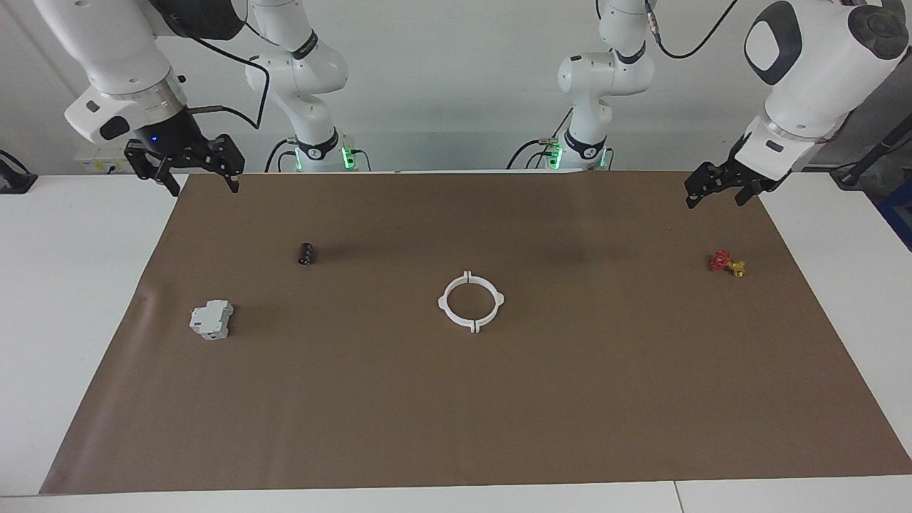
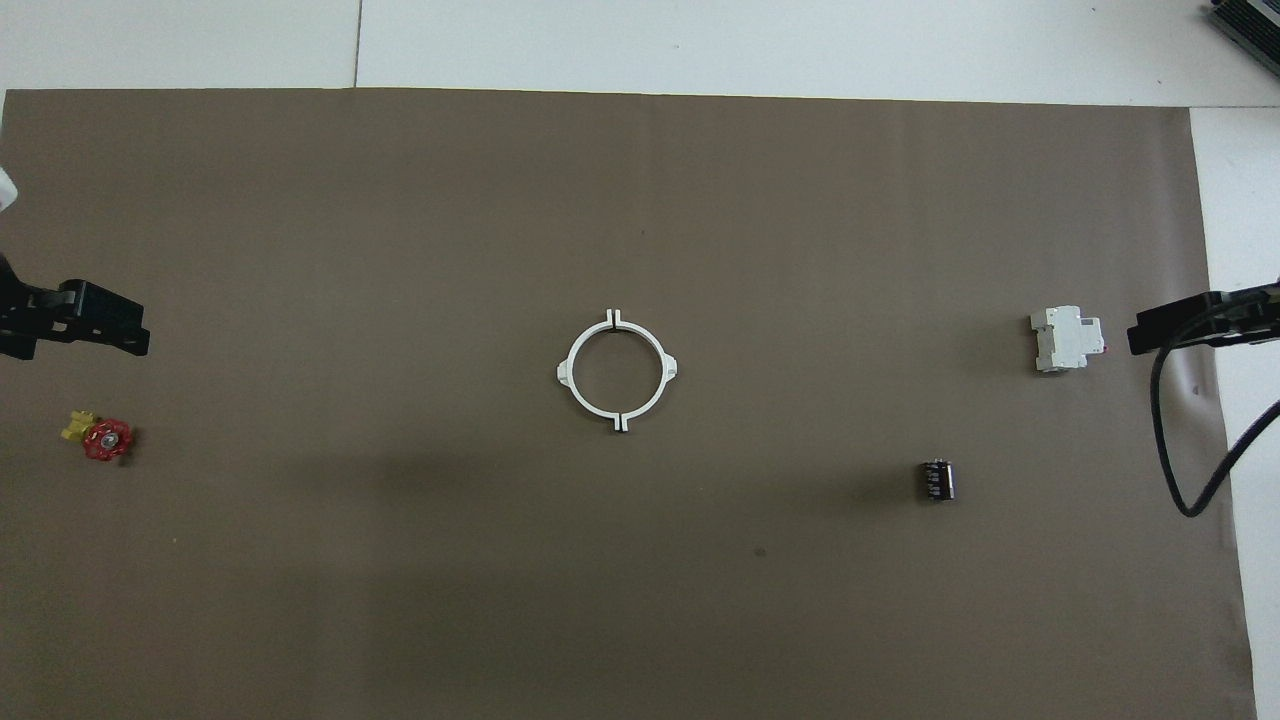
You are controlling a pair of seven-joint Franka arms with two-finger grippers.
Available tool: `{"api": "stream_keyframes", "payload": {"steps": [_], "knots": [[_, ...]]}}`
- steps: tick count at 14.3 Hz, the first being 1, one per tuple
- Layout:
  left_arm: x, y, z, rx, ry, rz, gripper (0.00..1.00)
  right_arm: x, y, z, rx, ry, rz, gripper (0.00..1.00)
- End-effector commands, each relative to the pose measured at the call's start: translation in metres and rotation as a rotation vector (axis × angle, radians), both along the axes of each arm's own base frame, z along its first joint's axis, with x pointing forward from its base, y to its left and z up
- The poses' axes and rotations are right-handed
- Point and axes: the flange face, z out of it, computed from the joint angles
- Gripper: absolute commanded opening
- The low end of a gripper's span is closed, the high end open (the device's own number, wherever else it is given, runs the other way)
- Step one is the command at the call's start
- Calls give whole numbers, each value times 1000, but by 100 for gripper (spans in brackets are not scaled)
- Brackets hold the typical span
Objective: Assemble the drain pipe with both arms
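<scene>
The drain pipe lies flat in the middle of the brown mat as one white ring. Its two half-ring arcs meet at their end tabs, with a small lug on each side. Nothing touches it. My left gripper hangs open and empty over the mat's corner at the left arm's end, close to the robots. My right gripper hangs open and empty over the mat's corner at the right arm's end. Both grippers are well away from the ring.
A small red-and-yellow valve piece lies at the left arm's end. A grey-white boxy block and a short black cylinder lie toward the right arm's end. The brown mat covers most of the white table.
</scene>
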Motion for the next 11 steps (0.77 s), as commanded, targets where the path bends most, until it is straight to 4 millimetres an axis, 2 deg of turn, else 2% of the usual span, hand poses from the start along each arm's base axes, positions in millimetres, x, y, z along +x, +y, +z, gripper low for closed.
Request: {"api": "stream_keyframes", "payload": {"steps": [1, 3, 11], "knots": [[-4, 0, 5, -12, -4, 16, 100, -5, 1, 3, 15, 2, -15, 100], [-1, 0, 12, -12, -19, 19, 100, -5, 1, 3, 15, 2, -15, 100], [7, -3, 17, -10, -83, 4, 100, -5, 0, 3, 15, 2, -17, 100]]}}
